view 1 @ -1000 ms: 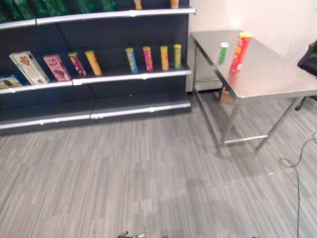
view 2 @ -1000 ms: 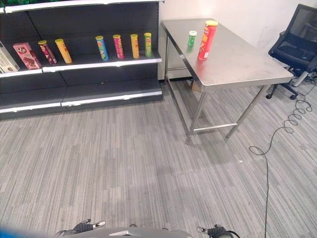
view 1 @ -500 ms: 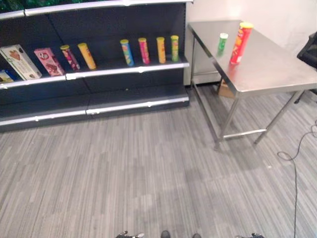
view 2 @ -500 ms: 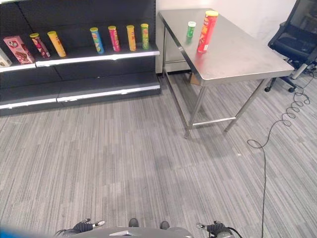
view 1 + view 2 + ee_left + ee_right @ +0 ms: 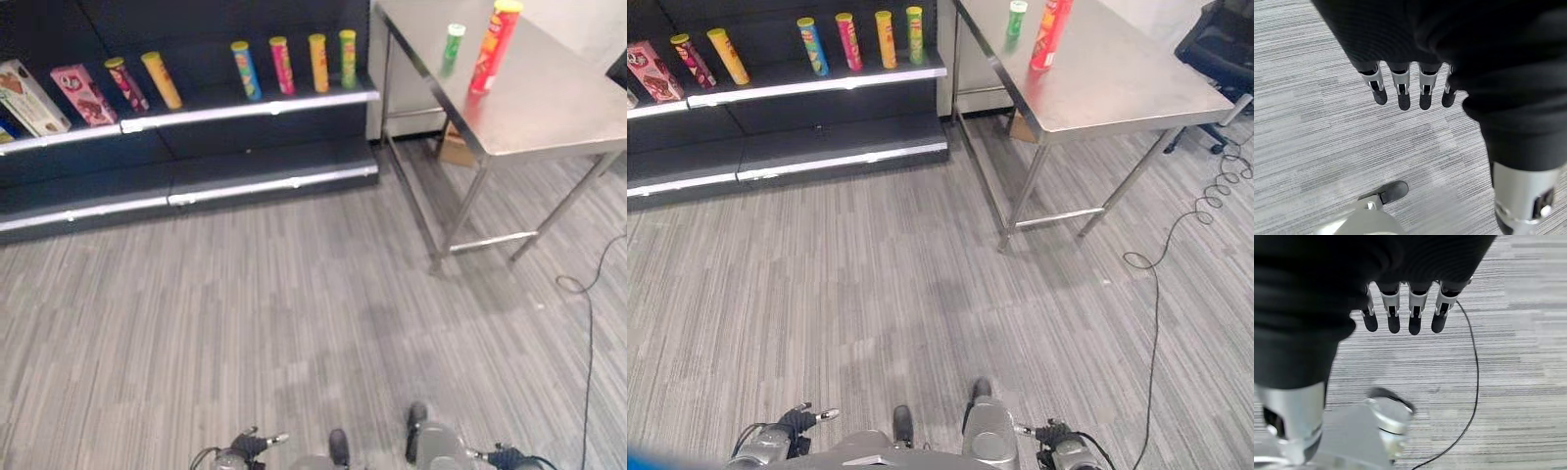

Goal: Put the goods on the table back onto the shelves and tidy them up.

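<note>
A tall red can point(image 5: 493, 47) and a short green can point(image 5: 454, 44) stand upright on the steel table point(image 5: 549, 113) at the far right. To its left, the dark shelf point(image 5: 245, 103) carries several upright cans point(image 5: 280, 65), two leaning cans point(image 5: 162, 78), a pink box point(image 5: 83, 93) and a white box point(image 5: 27, 96). My left hand point(image 5: 1400, 93) hangs low over the carpet, fingers straight and empty, far from the table. My right hand point(image 5: 1400, 318) hangs the same way, open and empty. Both also show at the bottom of the right eye view, the left hand point(image 5: 789, 429) and the right hand point(image 5: 1058, 443).
A wide stretch of grey striped carpet point(image 5: 294, 294) lies between me and the shelf and table. A cardboard box point(image 5: 454, 149) sits under the table by the wall. A black office chair point(image 5: 1225, 39) stands beyond the table's right end.
The whole picture has shifted: the camera now looks further down, so shelf and table sit higher in view. The cans have not moved. Both hands stay low.
</note>
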### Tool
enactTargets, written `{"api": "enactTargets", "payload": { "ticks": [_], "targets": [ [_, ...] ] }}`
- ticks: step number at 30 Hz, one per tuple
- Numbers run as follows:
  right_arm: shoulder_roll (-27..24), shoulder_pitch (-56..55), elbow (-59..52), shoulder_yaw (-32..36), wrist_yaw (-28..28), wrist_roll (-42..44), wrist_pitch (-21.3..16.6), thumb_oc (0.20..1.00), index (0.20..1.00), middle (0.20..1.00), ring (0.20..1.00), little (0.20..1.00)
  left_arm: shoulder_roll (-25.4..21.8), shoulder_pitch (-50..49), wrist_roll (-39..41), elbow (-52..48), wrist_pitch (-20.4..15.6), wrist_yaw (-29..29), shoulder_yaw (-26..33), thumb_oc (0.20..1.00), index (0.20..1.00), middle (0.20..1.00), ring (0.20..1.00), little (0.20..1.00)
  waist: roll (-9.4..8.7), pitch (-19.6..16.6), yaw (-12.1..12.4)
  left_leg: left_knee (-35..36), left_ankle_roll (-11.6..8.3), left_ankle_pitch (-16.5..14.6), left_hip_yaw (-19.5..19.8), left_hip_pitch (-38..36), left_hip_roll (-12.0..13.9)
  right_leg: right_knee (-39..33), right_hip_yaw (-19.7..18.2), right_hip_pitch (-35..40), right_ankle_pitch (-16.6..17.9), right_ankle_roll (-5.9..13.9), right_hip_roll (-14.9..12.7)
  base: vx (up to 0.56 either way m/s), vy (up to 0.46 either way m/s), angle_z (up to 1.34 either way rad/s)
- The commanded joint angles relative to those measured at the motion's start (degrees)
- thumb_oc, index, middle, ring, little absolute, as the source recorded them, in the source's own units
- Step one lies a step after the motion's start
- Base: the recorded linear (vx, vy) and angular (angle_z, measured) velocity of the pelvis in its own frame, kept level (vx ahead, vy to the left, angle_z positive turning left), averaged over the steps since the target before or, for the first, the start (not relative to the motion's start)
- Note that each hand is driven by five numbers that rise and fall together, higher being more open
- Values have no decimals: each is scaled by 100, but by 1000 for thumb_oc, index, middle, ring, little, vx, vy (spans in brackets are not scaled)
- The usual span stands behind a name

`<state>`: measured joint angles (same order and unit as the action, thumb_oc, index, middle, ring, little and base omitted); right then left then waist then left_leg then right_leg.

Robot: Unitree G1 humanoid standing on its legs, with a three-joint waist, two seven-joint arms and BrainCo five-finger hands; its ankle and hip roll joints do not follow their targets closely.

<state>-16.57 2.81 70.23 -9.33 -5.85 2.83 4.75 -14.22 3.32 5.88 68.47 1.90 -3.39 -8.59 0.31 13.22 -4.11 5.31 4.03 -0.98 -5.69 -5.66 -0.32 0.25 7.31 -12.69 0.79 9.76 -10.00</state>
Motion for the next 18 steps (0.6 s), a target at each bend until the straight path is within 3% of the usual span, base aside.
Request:
{"api": "enactTargets", "payload": {
  "ticks": [1, 4, 7, 8, 9, 11, 12, 13, 14, 15, 16, 17, 18],
  "targets": [
    [-142, 44, 29, 82, -53, 88, 24, 1000, 1000, 1000, 1000, 1000, -210, -40, -103, 26, -66, -11, 32, 1000, 1000, 1000, 1000, 1000, -112, -65, -15, -330, -323, -1004, 220, -770, -170, -159, 106, -353, 788, 125, 172, 671, -113, 26],
    [-122, -161, 99, 56, 3, -44, 32, 1000, 1000, 1000, 1000, 1000, -138, -100, -79, 56, -86, 40, 88, 1000, 1000, 1000, 1000, 1000, -217, -262, -54, -198, -448, -1286, 351, -1315, -133, -435, 764, -289, 1041, 166, 95, 561, -136, 58],
    [-152, -203, 115, 32, 36, -76, 12, 1000, 1000, 1000, 1000, 1000, -94, -110, -53, 38, -88, 47, 75, 1000, 1000, 1000, 1000, 1000, -198, -410, -119, -409, -550, -1262, 433, -1409, 31, -313, 790, -174, 1029, 69, 230, 501, -195, 28],
    [-157, -264, 76, 46, 0, 22, -37, 1000, 1000, 1000, 1000, 1000, -65, -139, 108, -39, -81, 71, 77, 1000, 1000, 1000, 1000, 1000, -134, -548, -130, -1253, -887, -653, 385, -1167, 301, -166, 904, 84, 886, -137, 459, 391, -206, 34],
    [-156, -264, 76, 46, 0, 22, -37, 1000, 1000, 1000, 1000, 1000, -66, -139, 108, -39, -81, 71, 77, 1000, 1000, 1000, 1000, 1000, -136, -552, -132, -1253, -886, -652, 387, -1162, 299, -165, 905, 81, 886, -137, 456, 609, -327, 49],
    [-190, -264, 11, 3, -24, 143, -77, 1000, 1000, 1000, 1000, 1000, -78, -187, 228, -184, -64, 121, 54, 1000, 1000, 1000, 1000, 1000, -144, -549, -106, -2883, -1139, 84, 227, -502, 505, -286, 968, 587, 567, -454, 674, 317, -188, 39],
    [-185, -263, 11, 3, -24, 143, -77, 1000, 1000, 1000, 1000, 1000, -83, -186, 228, -184, -64, 122, 55, 1000, 1000, 1000, 1000, 1000, -168, -566, -124, -2878, -1133, 104, 244, -473, 480, -283, 978, 564, 570, -451, 644, 171, -132, 10],
    [-192, -233, -5, -15, -39, 174, -79, 1000, 1000, 1000, 1000, 1000, -88, -176, 291, -229, -55, 115, 60, 1000, 1000, 1000, 1000, 1000, -207, -498, -85, -3543, -1154, 346, 219, -145, 521, -339, 967, 730, 461, -570, 692, 324, -196, -1],
    [-207, -133, -16, -52, -93, 244, -54, 1000, 1000, 1000, 1000, 1000, -124, -144, 329, -181, -30, 39, 82, 1000, 1000, 1000, 1000, 1000, -274, -346, 27, -4389, -1029, 393, -96, 369, 676, -449, 821, 1114, 199, -763, 836, 327, -196, -5],
    [-203, -132, -15, -52, -93, 244, -54, 1000, 1000, 1000, 1000, 1000, -127, -143, 330, -180, -30, 39, 83, 1000, 1000, 1000, 1000, 1000, -294, -362, 17, -4376, -1023, 413, -91, 389, 654, -446, 827, 1094, 201, -760, 813, 337, -147, -19],
    [-203, -98, -24, -78, -90, 250, -48, 1000, 1000, 1000, 1000, 1000, -117, -132, 342, -157, -34, 39, 78, 1000, 1000, 1000, 1000, 1000, -305, -331, 52, -4332, -940, 267, -228, 526, 711, -476, 794, 1199, 129, -760, 824, 240, -34, -41],
    [-188, -52, -51, -126, -115, 300, -78, 1000, 1000, 1000, 1000, 1000, -106, -122, 370, -125, -43, 30, 75, 1000, 1000, 1000, 1000, 1000, -362, -243, 156, -3952, -797, -128, -432, 953, 838, -520, 722, 1394, 0, -716, 774, 244, -31, -66],
    [-189, -52, -50, -125, -115, 301, -78, 1000, 1000, 1000, 1000, 1000, -106, -121, 370, -124, -43, 30, 75, 1000, 1000, 1000, 1000, 1000, -357, -236, 163, -3957, -796, -136, -437, 946, 844, -520, 716, 1400, -1, -715, 779, 246, 6, -47]
  ]
}}
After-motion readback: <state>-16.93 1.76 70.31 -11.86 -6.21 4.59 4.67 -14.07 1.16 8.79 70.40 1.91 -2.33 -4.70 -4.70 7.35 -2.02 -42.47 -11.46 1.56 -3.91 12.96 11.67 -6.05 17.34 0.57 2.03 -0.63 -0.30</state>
